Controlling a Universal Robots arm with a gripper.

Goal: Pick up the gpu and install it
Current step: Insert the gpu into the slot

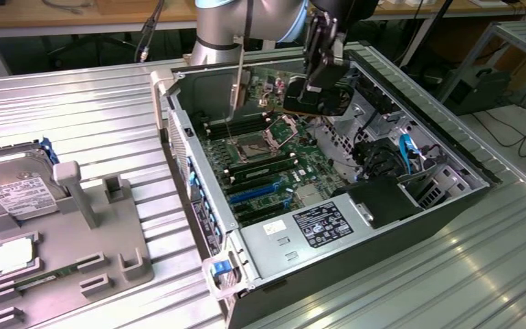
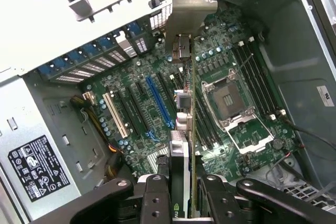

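— Your tool (image 2: 185, 190) is clamped on the gpu (image 2: 184, 119), which hangs edge-on over the motherboard (image 2: 136, 98) inside the case (image 1: 455, 161).
— Careful: if you come down tilted or off the blue slot (image 2: 158, 103), the card's edge could jam or its bracket (image 2: 190, 3) could catch the case.

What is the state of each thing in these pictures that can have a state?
end effector, shut on the gpu.
gpu, held upright over the motherboard, not seated in a slot.
computer case, lying on its side, open.
blue slot, empty.
processor socket, open and empty.
hard drive, resting on the grey holder, outside the case.
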